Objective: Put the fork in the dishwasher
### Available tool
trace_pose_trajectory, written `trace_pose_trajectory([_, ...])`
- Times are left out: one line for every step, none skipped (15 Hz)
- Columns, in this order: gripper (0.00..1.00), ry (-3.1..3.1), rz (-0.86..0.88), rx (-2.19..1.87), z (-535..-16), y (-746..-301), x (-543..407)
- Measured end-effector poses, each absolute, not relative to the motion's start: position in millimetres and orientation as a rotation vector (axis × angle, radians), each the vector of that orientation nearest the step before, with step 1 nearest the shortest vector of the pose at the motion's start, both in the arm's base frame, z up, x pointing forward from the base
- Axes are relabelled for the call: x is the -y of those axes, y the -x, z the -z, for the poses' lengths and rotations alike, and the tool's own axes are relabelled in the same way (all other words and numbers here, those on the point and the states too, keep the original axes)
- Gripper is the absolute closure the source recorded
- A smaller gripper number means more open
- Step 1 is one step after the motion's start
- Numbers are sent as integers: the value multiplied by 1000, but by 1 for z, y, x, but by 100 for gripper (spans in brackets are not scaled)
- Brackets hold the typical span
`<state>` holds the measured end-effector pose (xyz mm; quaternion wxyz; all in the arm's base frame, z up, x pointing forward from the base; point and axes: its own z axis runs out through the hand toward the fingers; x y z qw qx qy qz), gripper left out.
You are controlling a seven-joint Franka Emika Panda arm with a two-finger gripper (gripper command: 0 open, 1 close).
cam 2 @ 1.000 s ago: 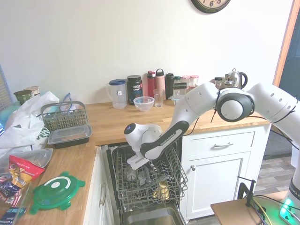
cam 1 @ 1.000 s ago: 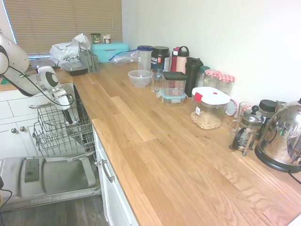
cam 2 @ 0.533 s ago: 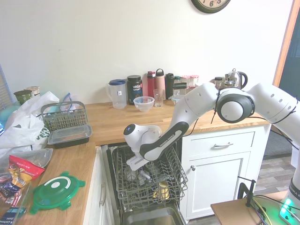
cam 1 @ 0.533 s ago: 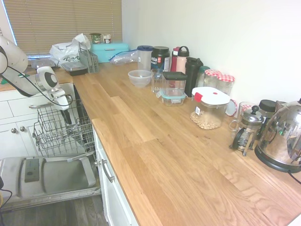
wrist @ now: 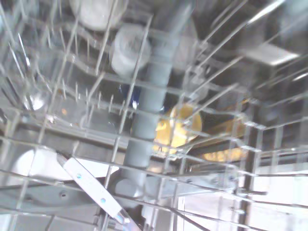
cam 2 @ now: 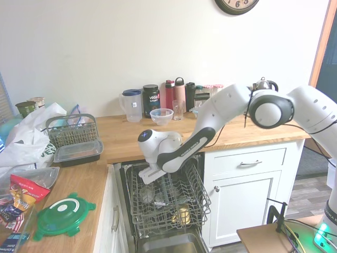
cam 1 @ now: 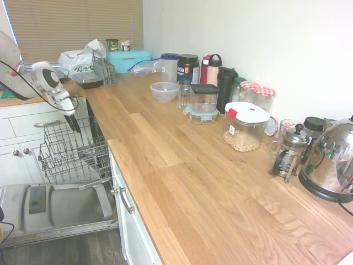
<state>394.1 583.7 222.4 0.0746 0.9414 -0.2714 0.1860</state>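
Arm has risen off the dishwasher [cam 1: 66, 205] rack [cam 2: 181, 208] since a second ago; pincer [cam 1: 73, 122] now open; fork [wrist: 91, 187] apparently lies across the rack wires, so placing looks done, next call is a clean retreat.

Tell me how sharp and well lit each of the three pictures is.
First exterior view: sharp and evenly lit, with window reflections on the kettle. Second exterior view: clear, with soft daylight; the wire rack sits in shade. Wrist view: blurred throughout, the rack wires smeared, with blown-out white patches along the lower edge.
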Motion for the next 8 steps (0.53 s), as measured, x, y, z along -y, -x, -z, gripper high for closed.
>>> trace_pose_trajectory([0,-2841,-575,824,-245,-390,-579])
trace_pose_trajectory([0,-2860,-594,839,-269,-389,-572])
trace_pose_trajectory([0,-2875,-612,864,-292,-390,-561])
trace_pose_trajectory([0,-2889,-626,904,-316,-396,-546])
trace_pose_trajectory([0,-2905,-634,957,-339,-406,-526])
trace_pose_trajectory([0,-2919,-639,1008,-360,-419,-502])
trace_pose_trajectory([0,-2938,-633,1056,-379,-433,-475])
trace_pose_trajectory([0,-2957,-621,1101,-399,-447,-442])
